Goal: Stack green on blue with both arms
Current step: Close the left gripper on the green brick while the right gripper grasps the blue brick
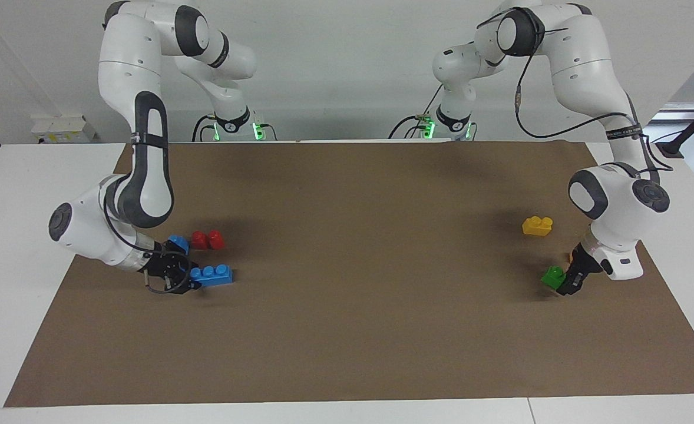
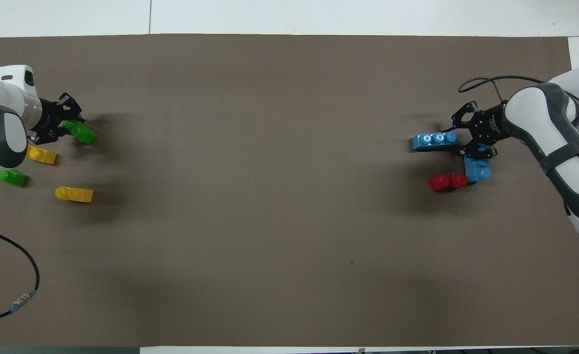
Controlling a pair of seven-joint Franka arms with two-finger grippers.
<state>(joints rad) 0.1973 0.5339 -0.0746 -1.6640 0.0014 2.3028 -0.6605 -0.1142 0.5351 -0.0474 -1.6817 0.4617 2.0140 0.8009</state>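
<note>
Brown paper [image 1: 347, 330] covers the white table, and both white jointed arms are bent low at its ends.

At the left arm's end, the left gripper [image 1: 571, 282] [image 2: 57, 129] is down at a small bright green plastic two-stud brick [image 1: 553, 276] [image 2: 79, 132]; the brick's one end sits between the black fingers, which are half open around it and closing, its free end pointing toward the table's middle.

At the right arm's end, the right gripper [image 1: 185, 281] [image 2: 459, 139] has a long bright blue plastic three-stud brick [image 1: 212, 274] [image 2: 434, 140] by one end between its fingers, which are still well open around it and closing; the rest of the brick sticks out toward the table's middle.

By count: two green bricks, the second [image 2: 12, 177] lying nearer to the robots than the first; two blue bricks, the second [image 1: 178, 242] [image 2: 477, 170] nearer to the robots than the held one and touching a red two-stud brick [image 1: 207, 239] [image 2: 447, 182]; one red; two yellow two-stud bricks [image 1: 537, 225] [image 2: 73, 193], the other [image 2: 41, 155] lying between the two green ones.
</note>
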